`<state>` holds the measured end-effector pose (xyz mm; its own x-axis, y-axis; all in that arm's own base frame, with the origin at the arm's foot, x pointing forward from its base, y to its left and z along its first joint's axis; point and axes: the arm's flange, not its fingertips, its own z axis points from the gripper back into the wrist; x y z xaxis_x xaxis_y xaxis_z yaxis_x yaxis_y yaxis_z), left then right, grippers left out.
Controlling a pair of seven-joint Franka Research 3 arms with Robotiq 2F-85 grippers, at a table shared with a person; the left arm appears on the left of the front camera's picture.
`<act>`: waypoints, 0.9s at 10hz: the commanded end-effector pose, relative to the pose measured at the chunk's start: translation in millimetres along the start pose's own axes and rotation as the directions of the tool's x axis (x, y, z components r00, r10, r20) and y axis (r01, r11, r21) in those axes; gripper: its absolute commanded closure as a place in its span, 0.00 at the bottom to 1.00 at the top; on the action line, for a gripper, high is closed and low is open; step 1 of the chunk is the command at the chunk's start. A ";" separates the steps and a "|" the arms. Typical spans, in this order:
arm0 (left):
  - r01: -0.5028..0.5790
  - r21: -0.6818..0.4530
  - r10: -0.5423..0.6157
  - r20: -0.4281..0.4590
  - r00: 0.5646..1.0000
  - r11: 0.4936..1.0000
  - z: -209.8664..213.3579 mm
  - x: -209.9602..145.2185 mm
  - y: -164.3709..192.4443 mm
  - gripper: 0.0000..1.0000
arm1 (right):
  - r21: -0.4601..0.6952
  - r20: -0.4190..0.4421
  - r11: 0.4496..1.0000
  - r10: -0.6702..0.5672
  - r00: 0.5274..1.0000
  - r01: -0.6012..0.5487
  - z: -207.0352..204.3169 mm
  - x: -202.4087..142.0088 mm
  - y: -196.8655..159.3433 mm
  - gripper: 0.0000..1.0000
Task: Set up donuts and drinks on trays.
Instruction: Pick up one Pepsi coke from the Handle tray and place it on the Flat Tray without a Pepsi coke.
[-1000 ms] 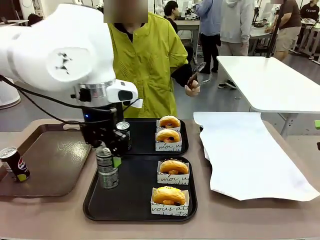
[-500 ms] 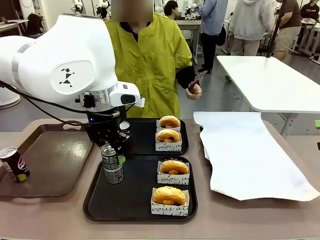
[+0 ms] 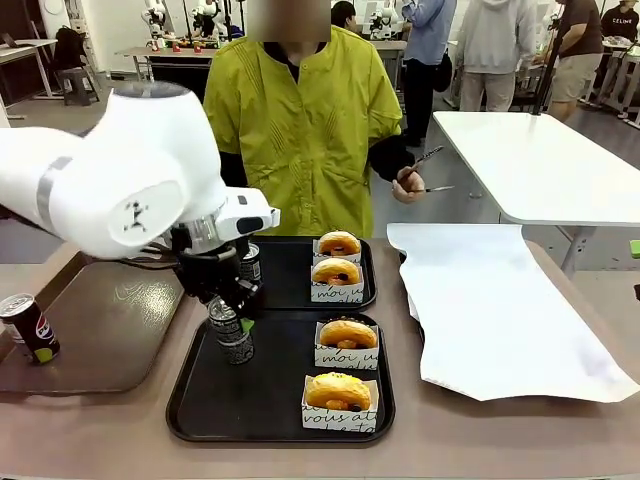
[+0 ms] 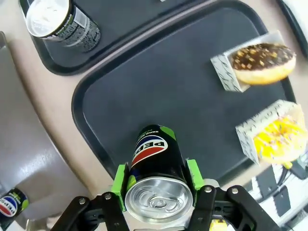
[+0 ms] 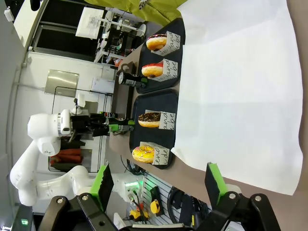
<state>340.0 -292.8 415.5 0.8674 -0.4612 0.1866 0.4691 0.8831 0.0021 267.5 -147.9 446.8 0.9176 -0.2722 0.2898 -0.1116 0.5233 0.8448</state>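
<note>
My left gripper (image 3: 232,318) is shut on a slim dark can (image 3: 231,338) with a silver top, held slightly tilted at the left end of the near black tray (image 3: 200,400). In the left wrist view the green pads (image 4: 119,179) clamp this can (image 4: 154,159), which bears a red-blue logo. Whether it touches the tray (image 4: 183,91) I cannot tell. A second can (image 3: 250,262) stands on the far tray (image 3: 290,292) beside two sleeved donuts (image 3: 337,271). Two more donuts (image 3: 347,334) sit on the near tray. My right gripper (image 5: 159,185) is open above the table with nothing between its fingers.
A glossy brown tray (image 3: 100,330) at the left holds a black Pepsi can (image 3: 30,325). A large white paper sheet (image 3: 500,310) covers the table's right side. The person in a yellow-green coat holds tongs (image 3: 425,160) behind the far tray.
My left arm has swung lower and carried the can slightly right and farther in over the near tray. The person's hand with the tongs has shifted right.
</note>
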 end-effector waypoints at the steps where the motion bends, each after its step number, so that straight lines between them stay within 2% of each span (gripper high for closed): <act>1: -0.065 0.054 0.062 0.042 0.997 0.996 -18.7 6.0 0.6 0.41 | 0.003 0.003 1.000 0.002 1.000 -0.002 -0.8 1.5 -0.3 0.00; 4: -0.064 0.088 0.068 -0.042 0.997 0.994 -35.9 14.5 -1.5 0.41 | 0.003 0.003 1.000 0.002 1.000 -0.002 -0.8 1.5 -0.3 0.00; 5: -0.055 0.082 0.059 -0.038 0.998 0.995 -36.0 17.0 -2.5 0.28 | 0.003 0.003 1.000 0.002 1.000 -0.002 -0.8 1.5 -0.3 0.00; 6: -0.061 0.073 0.064 -0.044 0.997 0.995 -33.7 15.7 -1.5 0.00 | 0.003 0.003 1.000 0.002 1.000 -0.002 -0.8 1.5 -0.3 0.00; 8: -0.069 0.072 0.072 -0.047 0.996 0.995 -26.9 14.4 0.7 0.00 | 0.003 0.003 1.000 0.002 1.000 -0.002 -0.8 1.5 -0.3 0.00; 9: -0.070 0.067 0.073 -0.050 0.996 0.995 -19.8 15.8 2.2 0.10 | 0.003 0.003 1.000 0.002 1.000 -0.002 -0.8 1.5 -0.3 0.00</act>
<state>358.5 -298.7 388.9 0.8960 -0.4211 0.1413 0.4190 0.9068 0.0457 267.5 -147.9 446.8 0.9175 -0.2723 0.2898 -0.1115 0.5233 0.8448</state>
